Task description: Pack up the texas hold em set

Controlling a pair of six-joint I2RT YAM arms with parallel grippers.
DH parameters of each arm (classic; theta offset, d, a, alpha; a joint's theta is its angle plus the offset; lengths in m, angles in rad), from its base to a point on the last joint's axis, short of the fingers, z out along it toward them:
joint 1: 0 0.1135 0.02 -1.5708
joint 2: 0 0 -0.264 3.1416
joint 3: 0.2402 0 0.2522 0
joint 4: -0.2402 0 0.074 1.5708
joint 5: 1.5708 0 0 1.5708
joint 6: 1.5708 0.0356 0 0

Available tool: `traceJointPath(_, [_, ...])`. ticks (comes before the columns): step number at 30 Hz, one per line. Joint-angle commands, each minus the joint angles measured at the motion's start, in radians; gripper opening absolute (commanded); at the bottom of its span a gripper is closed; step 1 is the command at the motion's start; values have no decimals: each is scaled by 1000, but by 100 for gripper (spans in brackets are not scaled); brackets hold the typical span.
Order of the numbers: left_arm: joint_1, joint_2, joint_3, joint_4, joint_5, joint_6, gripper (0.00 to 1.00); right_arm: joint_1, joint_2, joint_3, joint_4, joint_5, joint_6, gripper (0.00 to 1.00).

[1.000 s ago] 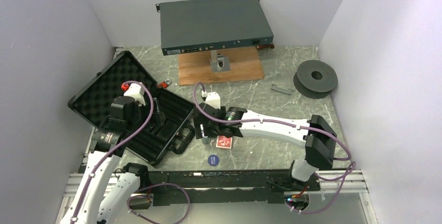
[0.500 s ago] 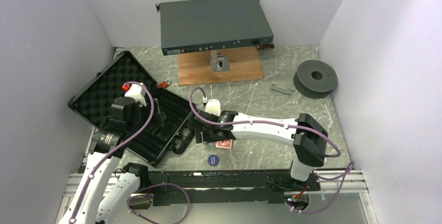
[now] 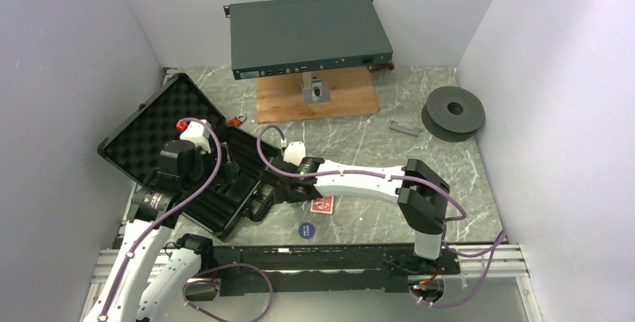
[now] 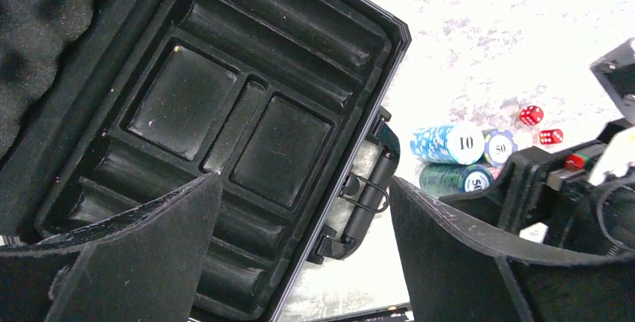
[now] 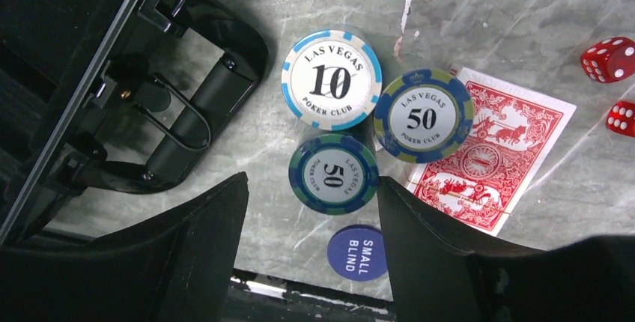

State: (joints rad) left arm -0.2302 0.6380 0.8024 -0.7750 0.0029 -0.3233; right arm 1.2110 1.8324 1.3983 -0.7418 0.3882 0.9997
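Observation:
The black briefcase lies open at the left, with its foam lid back and its moulded tray bare. My left gripper is open and empty above the tray's near edge and the case handle. My right gripper is open above three chip stacks beside the handle: a "10" stack, a blue "50" stack and a green "50" stack. The green stack sits just beyond the fingertips, close to the right finger. The red-backed card deck, two red dice and the blue "small blind" disc lie on the table.
A large grey rack box stands on a post over a wooden board at the back. A dark grey spool lies at the back right, with a small grey bar near it. A black rail runs along the near edge.
My right gripper has moved down over the chip stacks by the case handle. The left arm has not moved.

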Motion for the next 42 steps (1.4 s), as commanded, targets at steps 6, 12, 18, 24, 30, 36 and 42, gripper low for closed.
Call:
traceJointPath(6, [-37,-25,1,17,-33,-7,88,5,56,77,-67,72,20,59])
traceJointPath(12, [-44,-21,3,14,-43,-10,88,4,65,72,-70,88,21,53])
traceJointPath(18, [-47,-18,3,11,-51,-13,88,0,66,53,-55,84,15,45])
traceJointPath(24, [-55,-18,3,8,-60,-17,88,-1,71,43,-51,85,10,46])
traceJointPath(30, [-63,-15,3,6,-64,-19,87,-2,70,35,-41,93,7,53])
traceJointPath(36, [-67,-17,3,3,-73,-23,87,-7,76,28,-31,103,-4,55])
traceJointPath(42, [-75,-17,4,-1,-89,-28,88,-10,77,25,-13,92,-18,42])
